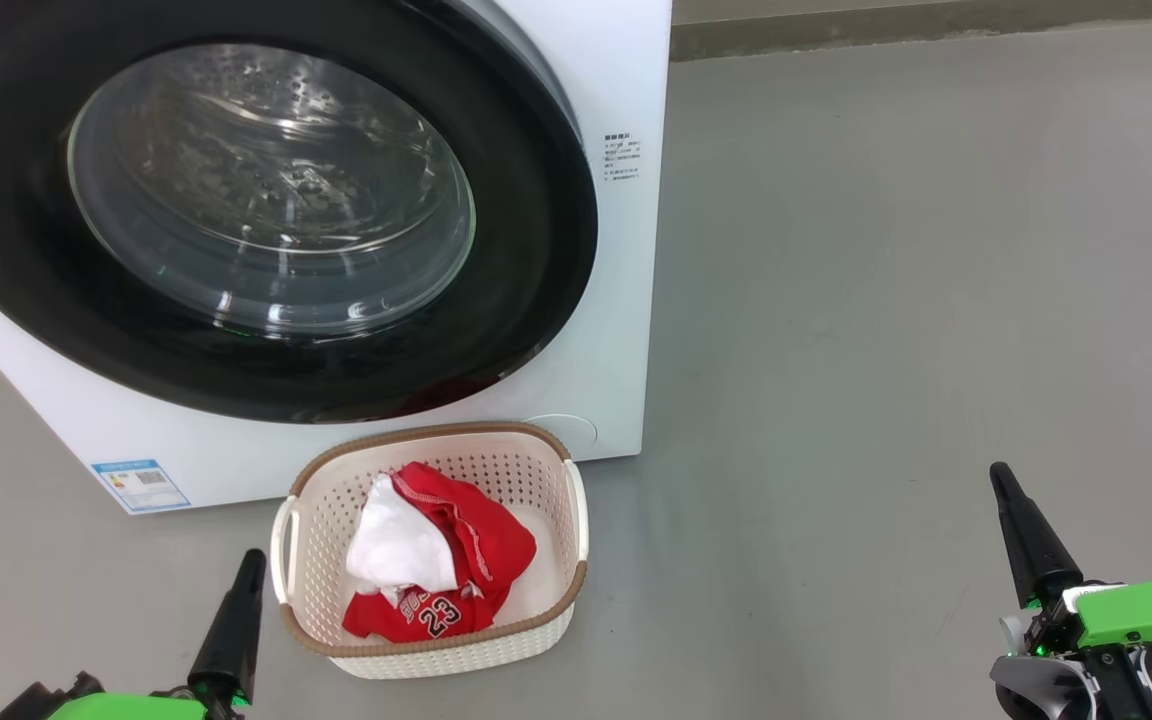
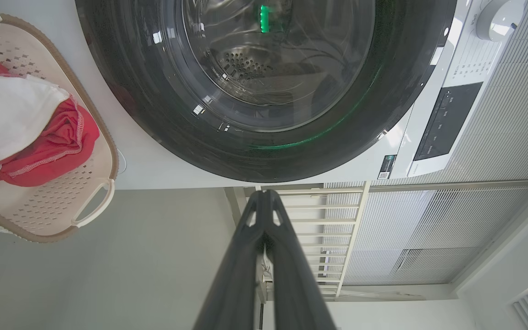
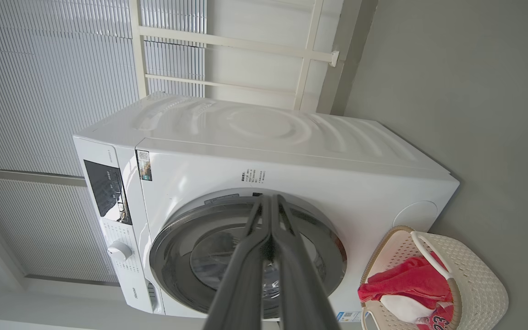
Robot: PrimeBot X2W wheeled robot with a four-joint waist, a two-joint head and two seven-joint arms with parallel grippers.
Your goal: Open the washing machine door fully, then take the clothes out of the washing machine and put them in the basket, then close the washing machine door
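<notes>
In the head view the left fingers (image 1: 236,620) rise at 7 o'clock. They are pressed together into one dark spike, hold nothing, and their tip points toward 12. Above them, at 10 o'clock, the washer (image 1: 626,300) stands on the grey floor (image 1: 886,300), with a blue label (image 1: 141,485) low on its front. Its door (image 1: 536,230) lies shut against the front, a black rim around clear glass. The drum (image 1: 266,170) behind the glass looks empty, though reflections make that hard to be sure of.

At 6 o'clock the basket (image 1: 436,650) sits on the floor just in front of the washer, below the door's lower edge. The clothes (image 1: 466,545) lie inside it: red garments, a white piece on top toward 10 o'clock, and the jersey's 23 facing up toward 6. At 4 o'clock the right fingers (image 1: 1031,545) are also closed on each other and empty. They are well apart from the basket, and their tip leans toward 11.

In the left wrist view the basket and clothes sit at 9 o'clock and the shut door at 12. A dark panel (image 2: 447,119) and a knob (image 2: 497,18) sit at 2, and the joined fingers come up from 6. In the right wrist view the joined fingers rise from 6 across the door, with the basket and clothes at 4.
</notes>
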